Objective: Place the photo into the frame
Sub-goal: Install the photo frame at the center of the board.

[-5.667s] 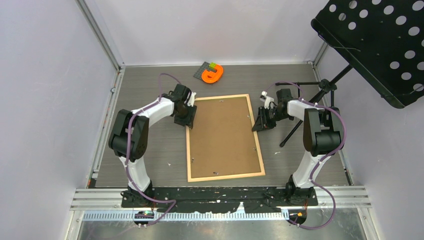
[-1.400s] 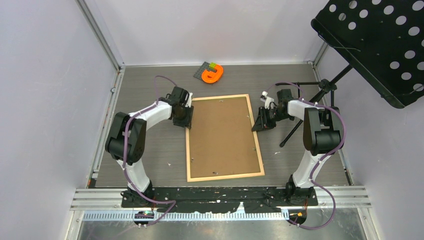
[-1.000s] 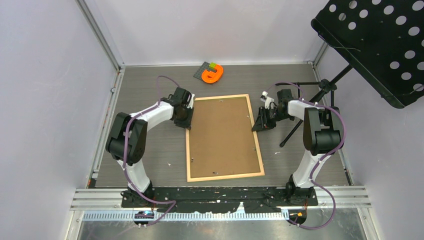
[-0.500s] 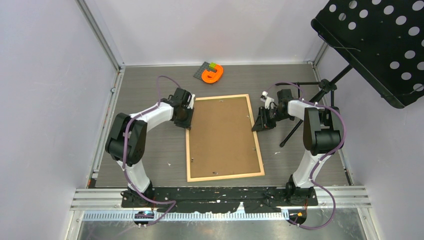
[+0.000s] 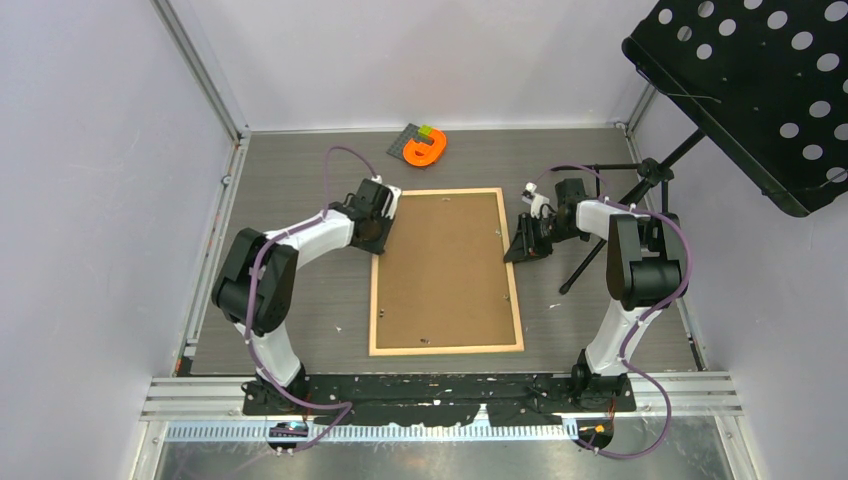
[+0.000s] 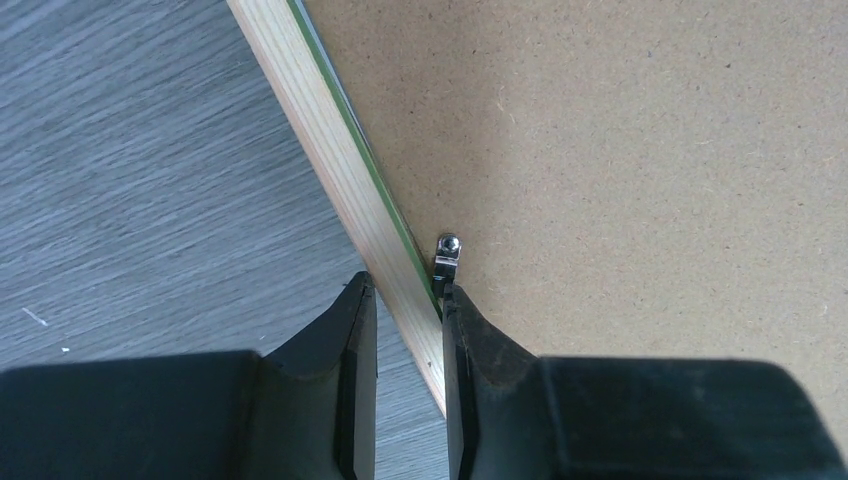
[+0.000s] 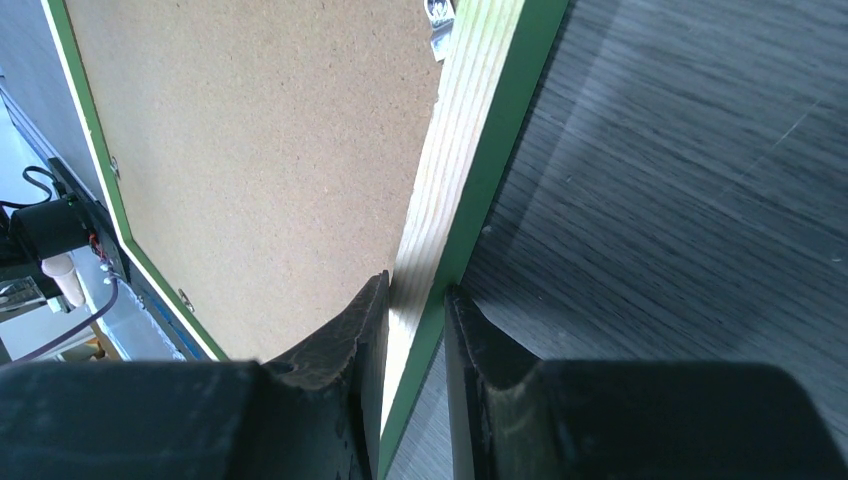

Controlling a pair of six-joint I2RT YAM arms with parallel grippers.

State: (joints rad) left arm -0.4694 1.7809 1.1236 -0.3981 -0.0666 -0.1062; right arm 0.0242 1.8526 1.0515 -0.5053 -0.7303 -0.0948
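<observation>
The frame (image 5: 445, 350) lies flat in the middle of the table, pale wood up, its opening filled by a plain brown backing board (image 5: 445, 270). The photo is hidden. My left gripper (image 5: 380, 232) is shut on the frame's left rail (image 6: 320, 130) near the far corner. The rail runs slantwise between the fingers, beside a small metal clip (image 6: 447, 255). My right gripper (image 5: 522, 245) is shut on the right rail (image 7: 480, 110), whose green edge shows. In the wrist views the left gripper (image 6: 405, 290) and right gripper (image 7: 415, 290) each straddle a rail.
An orange piece on a small grey plate (image 5: 424, 148) sits at the back of the table. A black perforated music stand (image 5: 750, 90) overhangs the right side. Its tripod leg (image 5: 600, 250) reaches the table just right of my right gripper. Walls close in left, back and right.
The left gripper has barely moved but has closed on the left rail. The frame has turned slightly and now lies squarer to the table. The right arm has not moved.
</observation>
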